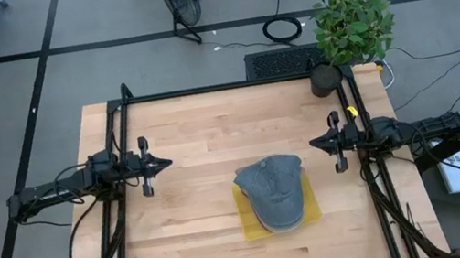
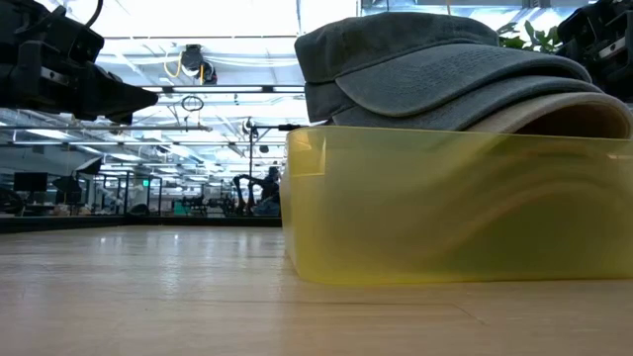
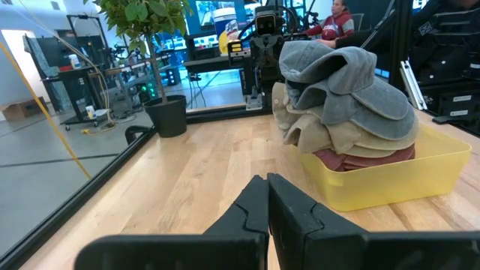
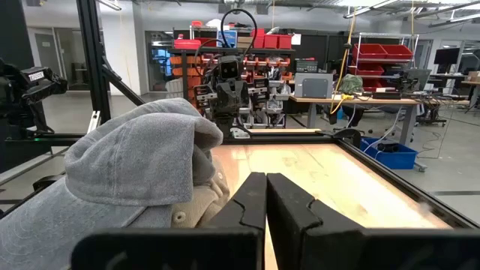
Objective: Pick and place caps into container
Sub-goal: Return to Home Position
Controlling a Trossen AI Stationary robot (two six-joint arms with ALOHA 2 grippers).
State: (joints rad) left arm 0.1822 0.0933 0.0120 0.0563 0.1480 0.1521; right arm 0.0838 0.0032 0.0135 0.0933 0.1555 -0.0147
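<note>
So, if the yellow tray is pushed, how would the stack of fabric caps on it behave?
The stack of soft fabric caps rises well above the shallow yellow plastic tray and overhangs its rim, so it would probably slump or shed the top grey cap. Sagging folds suggest floppy, light cloth.

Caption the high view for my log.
Caps piled in the yellow tray, grey-blue on top; left gripper and right gripper, both shut, flank it.

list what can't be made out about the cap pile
- Cap count: in the high view the top cap covers the rest.
- Lower caps: low view, blurred behind the tray wall; pile cut by the right edge.
- Tray: right wrist view, hidden by caps.
</note>
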